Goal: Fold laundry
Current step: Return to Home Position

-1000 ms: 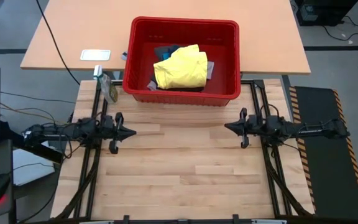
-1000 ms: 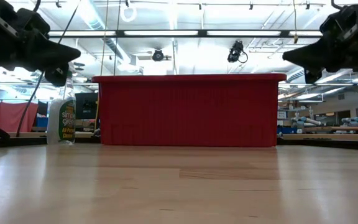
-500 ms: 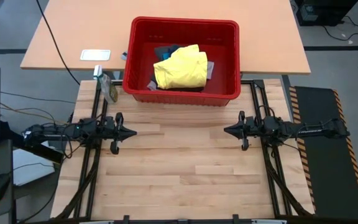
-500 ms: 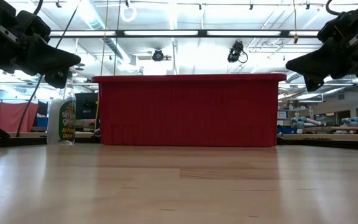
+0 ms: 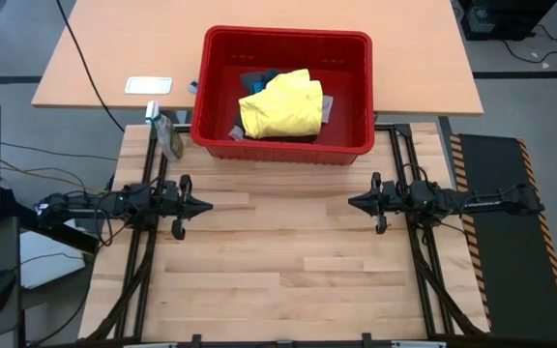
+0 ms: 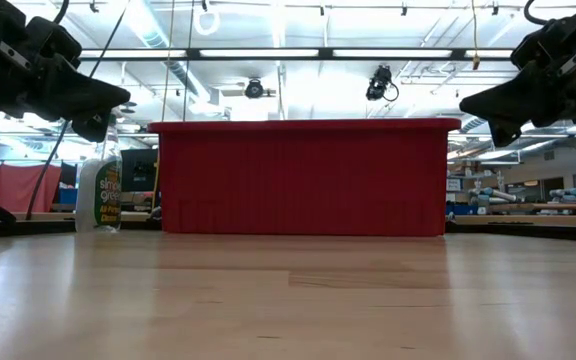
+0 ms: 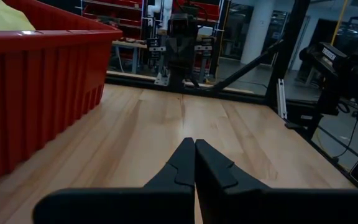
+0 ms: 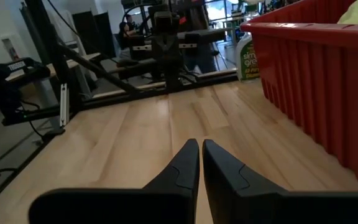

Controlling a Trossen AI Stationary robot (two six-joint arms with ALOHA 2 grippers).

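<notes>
- Broadly, the wooden table (image 5: 278, 280) is seen bare across its near and middle boards. Open room is left between the two arms and from them down to the near edge. Black rails are run along both side edges.
- A paler table (image 5: 104, 58) is set against the far edge.
- The red basket (image 5: 278, 152) is placed at the middle of the far edge and reaches back onto the paler table. A strip of bare wood is left between its front wall and the line of the grippers.
- The laundry is held inside the basket: a yellow garment (image 5: 280, 106) is laid on top, and dark cloth (image 5: 259, 79) is shown under it.
- The left gripper (image 5: 204, 205) is held above the table at the left side and pointed inward. Its fingers (image 7: 182, 163) are pressed together tip to tip, with nothing gripped or touched.
- The right gripper (image 5: 353, 202) is held opposite at the right side, also pointed inward and well apart from the other. Its fingers (image 8: 218, 163) are likewise closed on nothing.
- A spray bottle (image 5: 169, 138) is stood upright just beside the basket's left front corner.
- A small white flat object (image 5: 148, 85) is laid on the paler table, left of the basket.
</notes>
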